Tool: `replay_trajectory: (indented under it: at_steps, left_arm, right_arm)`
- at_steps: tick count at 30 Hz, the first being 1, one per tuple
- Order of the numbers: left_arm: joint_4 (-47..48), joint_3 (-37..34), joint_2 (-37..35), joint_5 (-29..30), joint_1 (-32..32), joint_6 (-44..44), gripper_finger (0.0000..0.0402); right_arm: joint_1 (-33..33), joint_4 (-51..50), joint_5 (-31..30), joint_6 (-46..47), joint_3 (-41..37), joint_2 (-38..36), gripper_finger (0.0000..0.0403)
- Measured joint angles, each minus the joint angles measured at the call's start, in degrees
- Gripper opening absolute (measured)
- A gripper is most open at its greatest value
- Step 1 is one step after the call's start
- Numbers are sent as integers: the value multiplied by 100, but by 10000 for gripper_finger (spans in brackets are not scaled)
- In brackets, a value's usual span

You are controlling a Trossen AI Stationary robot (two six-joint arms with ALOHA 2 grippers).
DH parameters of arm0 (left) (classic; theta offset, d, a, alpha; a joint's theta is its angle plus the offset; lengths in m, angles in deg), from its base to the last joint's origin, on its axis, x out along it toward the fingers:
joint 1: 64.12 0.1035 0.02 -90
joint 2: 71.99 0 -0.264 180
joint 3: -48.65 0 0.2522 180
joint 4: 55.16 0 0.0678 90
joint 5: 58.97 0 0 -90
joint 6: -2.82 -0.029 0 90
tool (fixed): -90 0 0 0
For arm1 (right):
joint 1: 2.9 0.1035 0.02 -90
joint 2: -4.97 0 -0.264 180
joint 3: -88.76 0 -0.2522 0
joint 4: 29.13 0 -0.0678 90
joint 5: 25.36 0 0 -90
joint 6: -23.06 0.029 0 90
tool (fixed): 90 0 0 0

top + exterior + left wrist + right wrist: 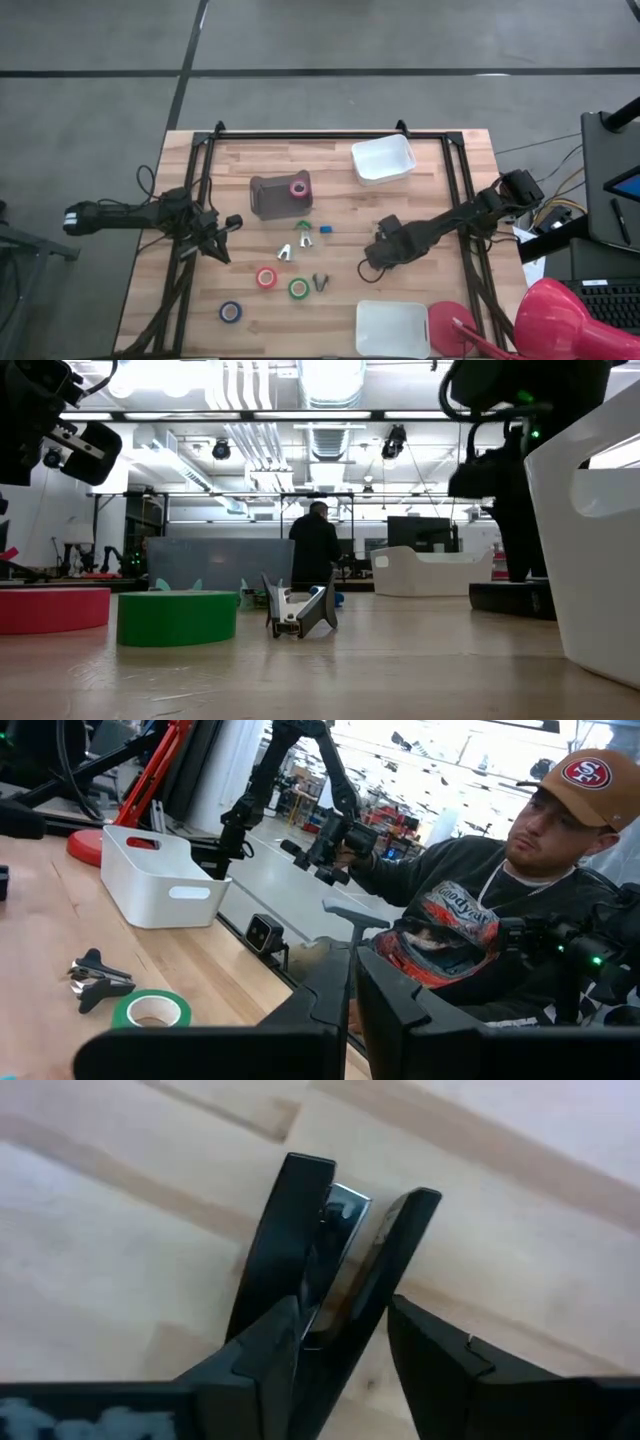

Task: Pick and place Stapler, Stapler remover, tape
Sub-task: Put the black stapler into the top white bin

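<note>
A remover (290,1230) lies on the counter (420,215) between the fingers of the right end effector (372,263). To that end effector's left sit a second remover (286,251) and a third remover (320,282), with two tape rolls (266,277) side by side beyond them and a third roll (230,312) farther left. One bin (383,158) stands behind it, another bin (393,328) before it. The left end effector (235,223) is just left of a box (272,198) with a fourth roll (298,188) on it.

shirt (462,925): "Goodyear"; cap (590,775): "SF" logo
</note>
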Motion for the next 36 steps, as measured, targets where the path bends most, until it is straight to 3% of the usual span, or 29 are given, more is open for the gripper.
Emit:
replay_trajectory:
  at_steps: [16,24,36]
  left_arm:
    - [-4,-1,0,0,0,0,23]
    - [-4,1,0,0,0,0,23]
    - [-5,1,0,0,0,0,23]
  right_arm:
    - [-120,7,-283,-480,-436,-22,31]
    - [-674,-57,-715,-1564,-109,-80,36]
    - [-2369,-641,-1644,-3499,811,-783,35]
